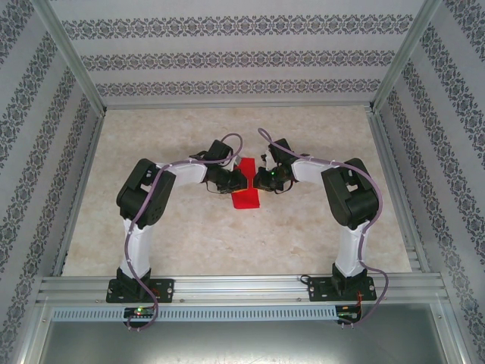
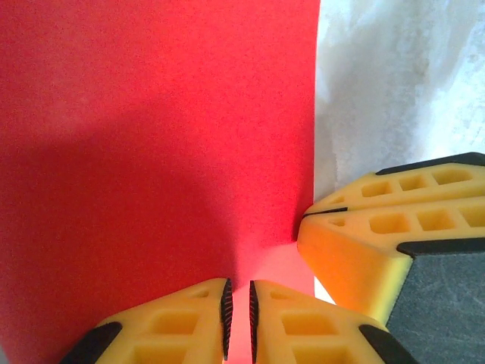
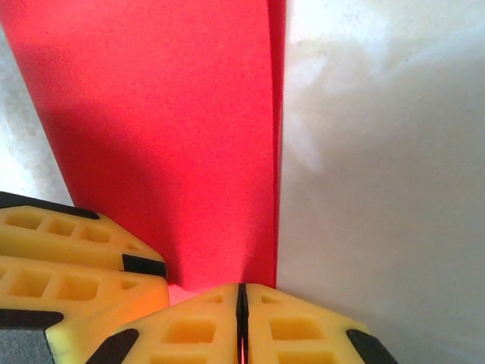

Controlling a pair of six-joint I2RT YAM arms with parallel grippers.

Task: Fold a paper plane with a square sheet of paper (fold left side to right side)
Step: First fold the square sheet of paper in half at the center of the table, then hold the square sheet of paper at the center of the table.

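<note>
The square sheet of paper is bright red and lies at the table's middle as a tall narrow strip, folded over on itself. In the left wrist view the red paper has a shadowed upper layer raised over a paler lower one. My left gripper stands over it with a narrow gap between its pads. My right gripper is shut on the paper's right edge. The two grippers meet over the sheet's middle, left gripper and right gripper. Right fingers touch the flap's corner.
The pale marbled tabletop lies all around the sheet. Metal rails run along the near edge, and patterned walls close in the sides and back. The left gripper's yellow fingers crowd the right wrist view's lower left.
</note>
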